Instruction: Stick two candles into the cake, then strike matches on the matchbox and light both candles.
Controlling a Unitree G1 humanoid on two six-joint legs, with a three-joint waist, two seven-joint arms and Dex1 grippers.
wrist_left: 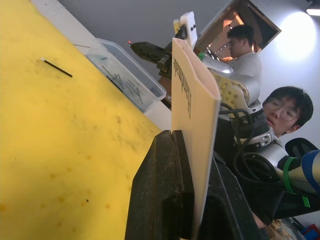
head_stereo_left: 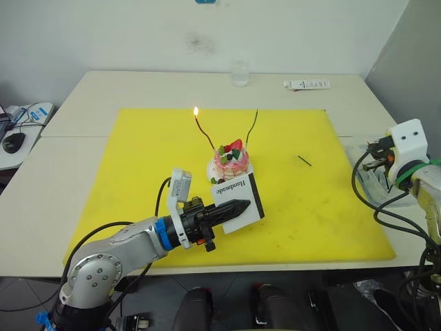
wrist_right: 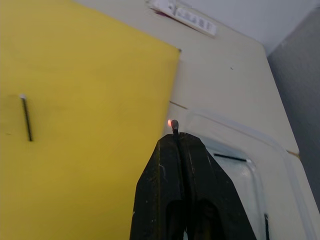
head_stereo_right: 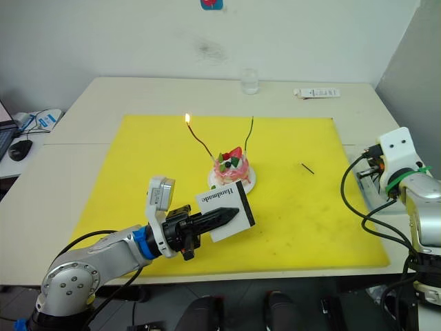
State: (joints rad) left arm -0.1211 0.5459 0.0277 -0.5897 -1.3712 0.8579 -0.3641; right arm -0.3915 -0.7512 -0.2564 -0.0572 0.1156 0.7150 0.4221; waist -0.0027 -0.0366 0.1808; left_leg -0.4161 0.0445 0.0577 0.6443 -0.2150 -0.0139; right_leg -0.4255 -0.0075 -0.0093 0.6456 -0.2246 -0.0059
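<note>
The pink cake sits on its white plate mid-mat. A dark red candle stands in it with a flame at its tip; the green candle stands beside it, unlit. My left gripper is shut on the white matchbox, held upright on edge just in front of the cake. My right gripper is shut on a match whose tip glows red, held over a clear tray off the mat's right edge. Another match lies on the mat, right of the cake.
A yellow mat covers the table's middle. A glass and a white tube stand at the far edge. The clear tray holds several dark sticks. Two people are beyond the table's right side. A mouse lies on the left desk.
</note>
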